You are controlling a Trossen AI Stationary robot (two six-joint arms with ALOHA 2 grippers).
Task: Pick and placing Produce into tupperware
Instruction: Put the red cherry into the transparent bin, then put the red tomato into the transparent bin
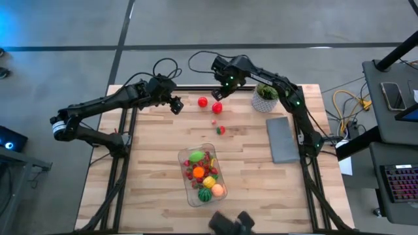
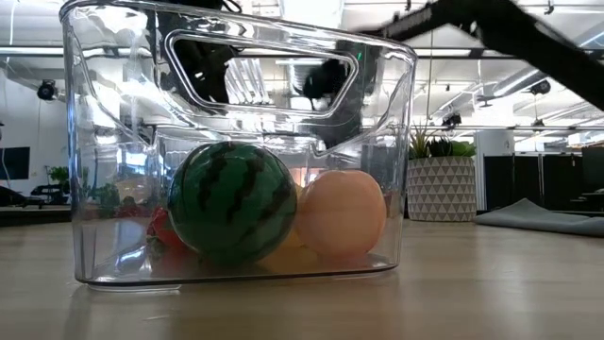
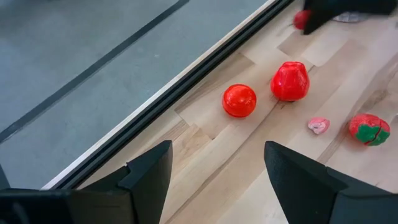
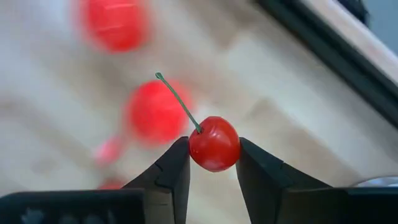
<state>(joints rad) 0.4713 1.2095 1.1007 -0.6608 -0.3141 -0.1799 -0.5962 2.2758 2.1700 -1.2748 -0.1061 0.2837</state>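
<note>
Bare table (image 1: 157, 163) lies left of the tupperware (image 1: 204, 175); the potted plant (image 1: 266, 96) and grey slab (image 1: 283, 140) crowd the right.

The light butcher-block wooden table (image 1: 150, 163) carries a clear rectangular plastic tupperware (image 1: 204, 175), loose small red toy Produce (image 1: 203, 102), a white-potted green plant (image 1: 265, 98) and a flat grey slab (image 1: 282, 139).

Left arm stretched from the table's left edge toward the far side, elbow bent, wrist angled inward; left gripper (image 1: 176, 104) high over the far-left board, fingers (image 3: 149, 171) parted with nothing between them. Right arm folded from the right edge, reaching across the far side; right gripper (image 4: 213, 155) raised off the surface near the far centre, both fingers pressed against a small red cherry (image 4: 214, 144), stem pointing up and away
</note>
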